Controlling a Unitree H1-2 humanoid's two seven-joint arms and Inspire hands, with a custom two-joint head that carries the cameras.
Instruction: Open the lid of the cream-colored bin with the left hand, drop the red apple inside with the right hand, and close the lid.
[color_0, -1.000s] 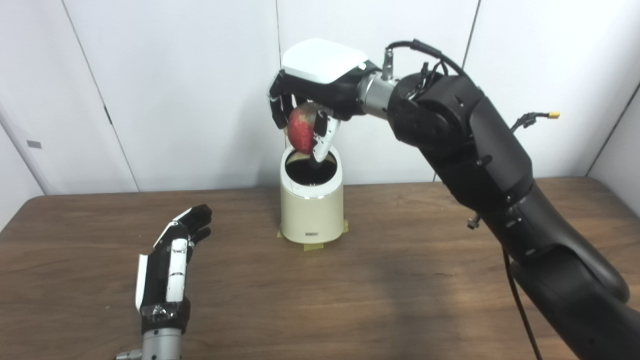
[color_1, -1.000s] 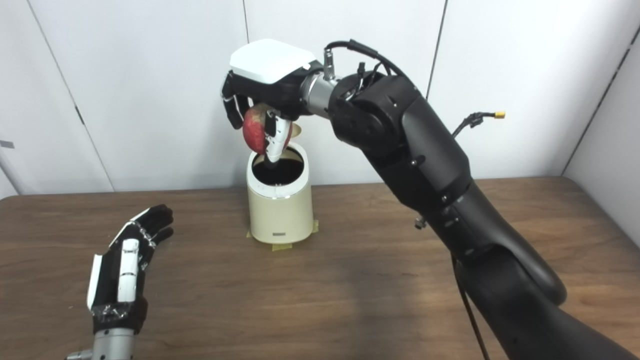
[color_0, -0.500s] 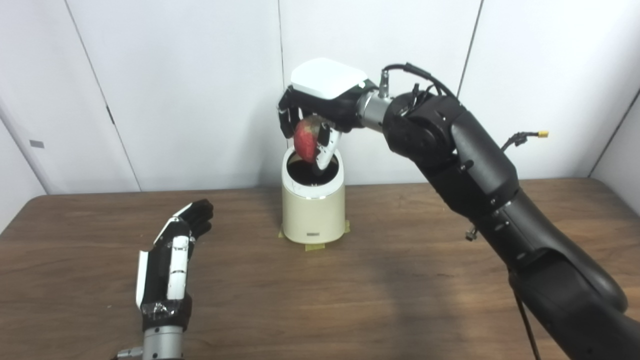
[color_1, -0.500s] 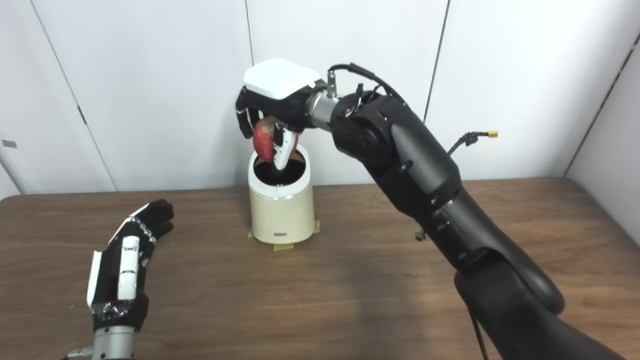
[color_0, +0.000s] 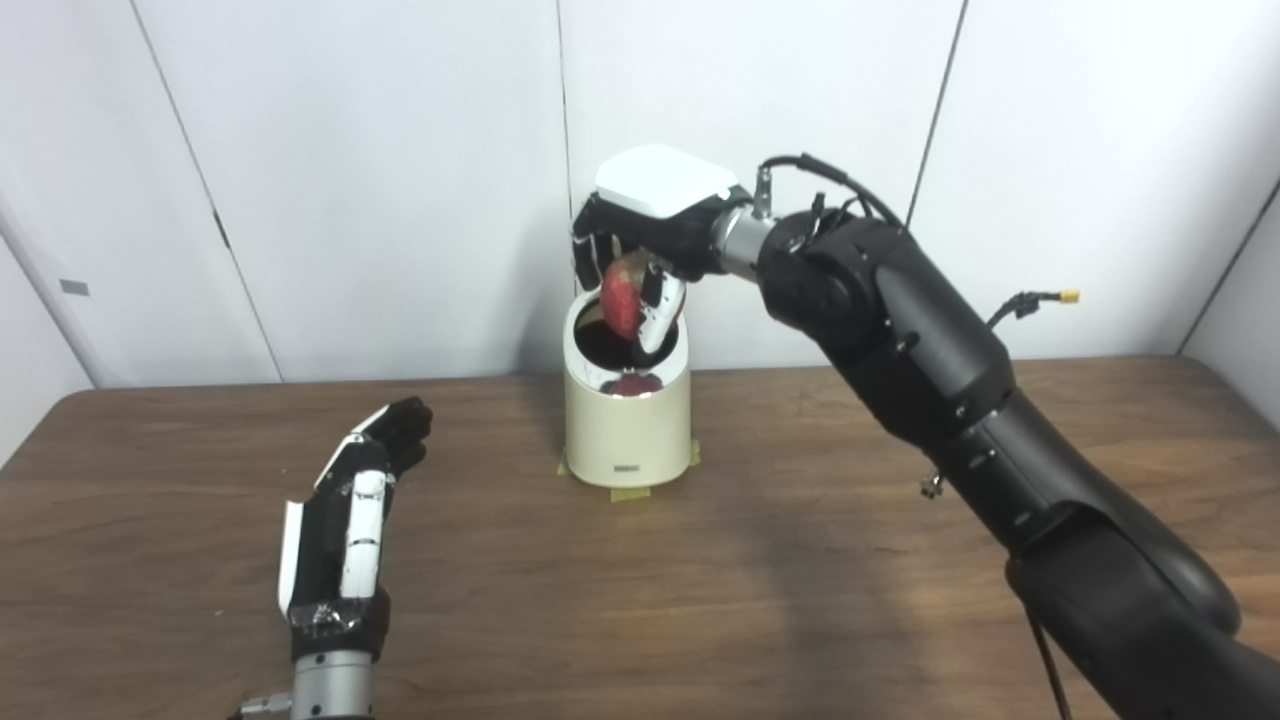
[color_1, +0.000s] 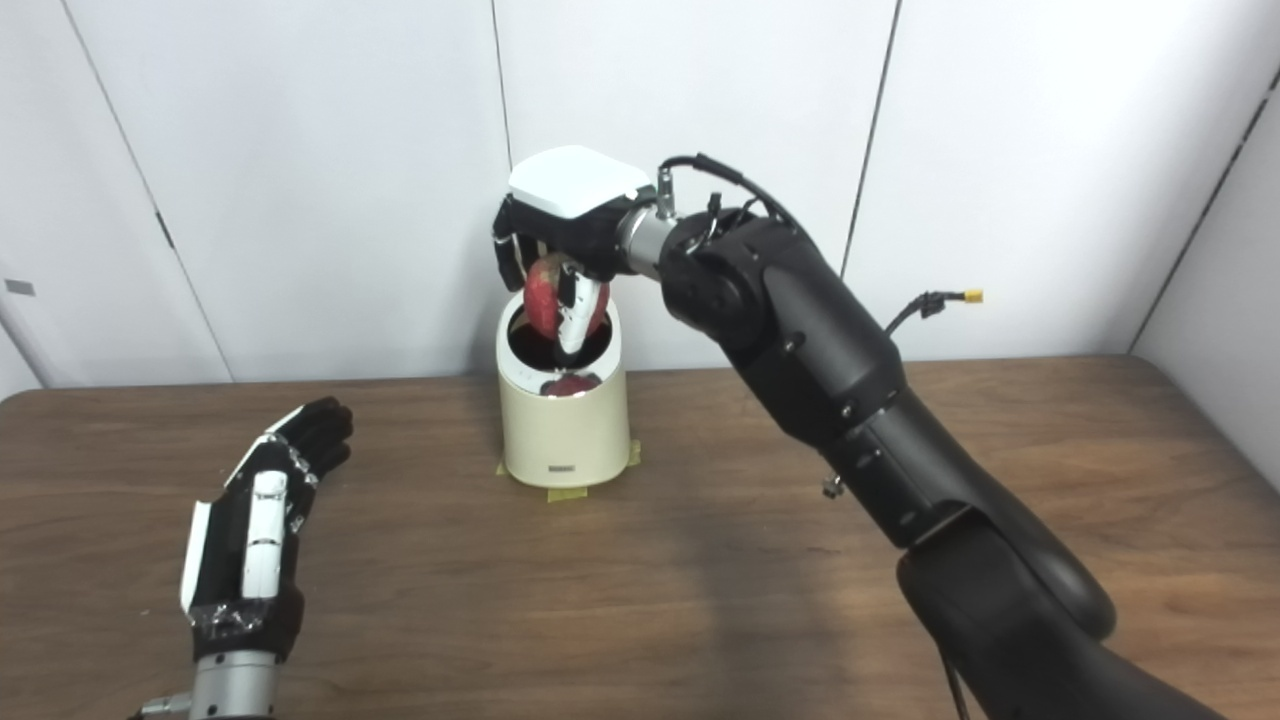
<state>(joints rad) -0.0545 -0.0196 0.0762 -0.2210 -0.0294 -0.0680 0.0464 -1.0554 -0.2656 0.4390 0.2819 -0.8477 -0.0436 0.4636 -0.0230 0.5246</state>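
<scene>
The cream-colored bin stands at the back middle of the table with its round mouth uncovered. Directly above that mouth my right hand is shut on the red apple, which hangs just over the rim. A red reflection of the apple shows on the shiny front rim, below the dark mouth. The lid is mostly hidden behind the hand and apple. My left hand rests open over the table at the front left, well away from the bin, holding nothing.
The brown wooden table carries only the bin, which sits on yellow tape patches. White wall panels close the space right behind the bin. My right arm stretches across the table's right half.
My right hand has come down with the apple, from well above the bin to just over its mouth. The left hand stays about where it was.
</scene>
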